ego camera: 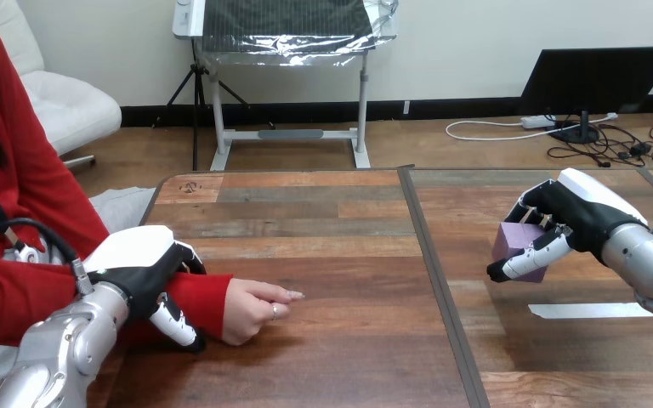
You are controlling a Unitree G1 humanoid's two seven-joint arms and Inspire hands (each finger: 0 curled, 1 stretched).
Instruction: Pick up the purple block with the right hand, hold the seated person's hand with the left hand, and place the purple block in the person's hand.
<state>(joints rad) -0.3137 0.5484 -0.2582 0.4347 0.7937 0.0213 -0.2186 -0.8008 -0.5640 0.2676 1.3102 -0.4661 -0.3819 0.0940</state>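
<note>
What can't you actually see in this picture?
Head view:
- Much of the purple block: covered by the right hand.
- The person's wrist: under the left hand and sleeve.
- Palm of the person's hand: turned away from the camera.
- Whether the block touches the table: unclear.

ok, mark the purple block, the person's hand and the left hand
purple block (pixel 511 241): head view, visible left face.
person's hand (pixel 251 308): head view, back of hand.
left hand (pixel 136 251): head view, white back shell.

White tape strip (pixel 591 310) on wooden table (pixel 323 221)
</note>
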